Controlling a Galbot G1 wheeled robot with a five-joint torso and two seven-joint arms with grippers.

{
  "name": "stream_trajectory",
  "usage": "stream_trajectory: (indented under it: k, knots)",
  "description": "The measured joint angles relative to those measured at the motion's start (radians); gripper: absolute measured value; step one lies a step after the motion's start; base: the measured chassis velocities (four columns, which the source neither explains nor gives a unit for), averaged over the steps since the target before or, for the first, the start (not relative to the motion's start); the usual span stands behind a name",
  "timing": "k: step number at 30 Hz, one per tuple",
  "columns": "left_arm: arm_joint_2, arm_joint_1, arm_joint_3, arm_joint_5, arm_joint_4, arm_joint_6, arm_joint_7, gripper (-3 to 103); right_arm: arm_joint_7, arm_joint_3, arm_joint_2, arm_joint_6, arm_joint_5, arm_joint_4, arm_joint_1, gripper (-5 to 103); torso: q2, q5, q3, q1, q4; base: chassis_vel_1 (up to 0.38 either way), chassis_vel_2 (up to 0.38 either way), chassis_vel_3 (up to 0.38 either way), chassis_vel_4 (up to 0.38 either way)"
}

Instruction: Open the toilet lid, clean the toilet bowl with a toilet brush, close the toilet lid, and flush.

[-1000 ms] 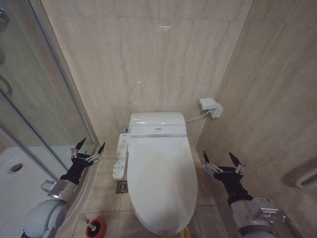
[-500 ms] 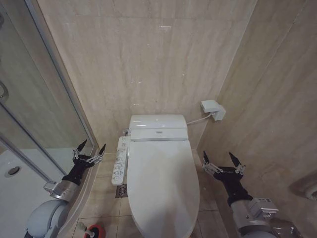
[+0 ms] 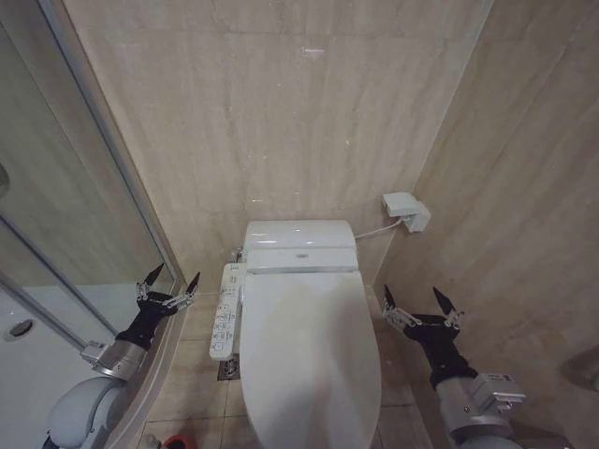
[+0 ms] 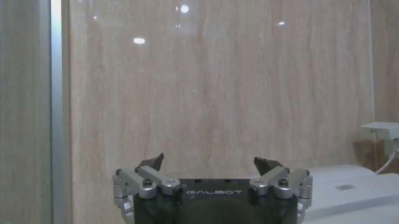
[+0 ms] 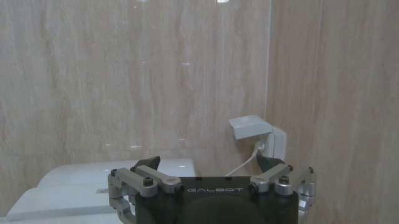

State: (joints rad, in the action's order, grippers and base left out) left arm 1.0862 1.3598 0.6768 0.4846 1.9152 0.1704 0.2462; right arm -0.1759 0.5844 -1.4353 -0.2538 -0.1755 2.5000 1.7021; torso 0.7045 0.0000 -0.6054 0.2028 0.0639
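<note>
L tool (image 3: 168, 281) & R tool (image 3: 422, 305) flank the toilet, both spread wide, holding nothing. Toilet lid (image 3: 311, 365) lies shut btwn them, button panel (image 3: 225, 321) on its L side; wall socket (image 3: 406, 211) behind.

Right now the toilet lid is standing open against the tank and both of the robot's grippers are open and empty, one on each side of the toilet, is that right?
Not quite: the head view shows the toilet lid shut, lying flat over the bowl. The rest holds: the left gripper and the right gripper are both open and empty, one on each side of the toilet.
</note>
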Motion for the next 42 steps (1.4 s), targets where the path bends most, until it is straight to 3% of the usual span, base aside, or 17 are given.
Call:
stream_trajectory:
  k: [15,16,17,23,24,31,32,39,40,42]
  knots:
    - [-0.022,-0.010,0.002,0.010,-0.042,0.025,0.017,95,0.000,0.000,0.000,0.000,0.000,0.000,0.000,100,0.000,0.0000,0.000,0.000,0.0001,-0.040,0.033,0.043,-0.032]
    - [-0.030,-0.013,0.004,0.013,-0.055,0.029,0.028,95,0.000,0.000,0.000,0.000,0.000,0.000,0.000,100,0.000,0.0000,0.000,0.000,0.0001,0.000,0.000,0.000,0.000]
    - [-0.040,-0.019,0.008,0.014,-0.073,0.038,0.052,86,0.000,0.000,0.000,0.000,0.000,0.000,0.000,100,0.000,-0.0001,0.000,0.000,-0.0001,0.000,0.000,0.000,0.000]
    - [-0.073,-0.058,-0.003,0.019,-0.162,0.061,0.077,86,0.000,0.000,0.000,0.000,0.000,0.000,0.000,100,0.000,0.0000,0.000,0.000,0.0001,0.000,0.000,0.000,0.000]
    - [-0.080,-0.073,-0.012,0.021,-0.192,0.068,0.081,64,0.000,0.000,0.000,0.000,0.000,0.000,0.000,100,0.000,-0.0002,0.000,0.000,0.0001,0.000,0.000,0.000,0.000]
    - [-0.112,-0.177,-0.076,0.036,-0.333,0.094,0.109,64,0.000,0.000,0.000,0.000,0.000,0.000,0.000,100,0.000,-0.0002,0.000,0.000,-0.0003,0.000,0.000,0.000,0.000]
    - [-0.120,-0.215,-0.104,0.043,-0.366,0.099,0.114,36,0.000,0.000,0.000,0.000,0.000,0.000,0.000,100,0.000,-0.0001,0.000,0.000,0.0000,0.000,0.000,0.000,0.000]
    - [-0.149,-0.372,-0.218,0.047,-0.509,0.115,0.136,36,0.000,0.000,0.000,0.000,0.000,0.000,0.000,100,0.000,0.0001,0.000,0.000,0.0004,0.000,0.000,0.000,0.000]
    - [-0.150,-0.401,-0.242,0.048,-0.542,0.119,0.138,10,0.000,0.000,0.000,0.000,0.000,0.000,0.000,100,0.000,0.0002,0.000,0.000,0.0002,0.000,0.000,0.000,0.000]
    - [-0.150,-0.424,-0.262,0.048,-0.572,0.124,0.142,10,0.000,0.000,0.000,0.000,0.000,0.000,0.000,100,0.000,-0.0001,0.000,0.000,0.0001,0.000,0.000,0.000,0.000]
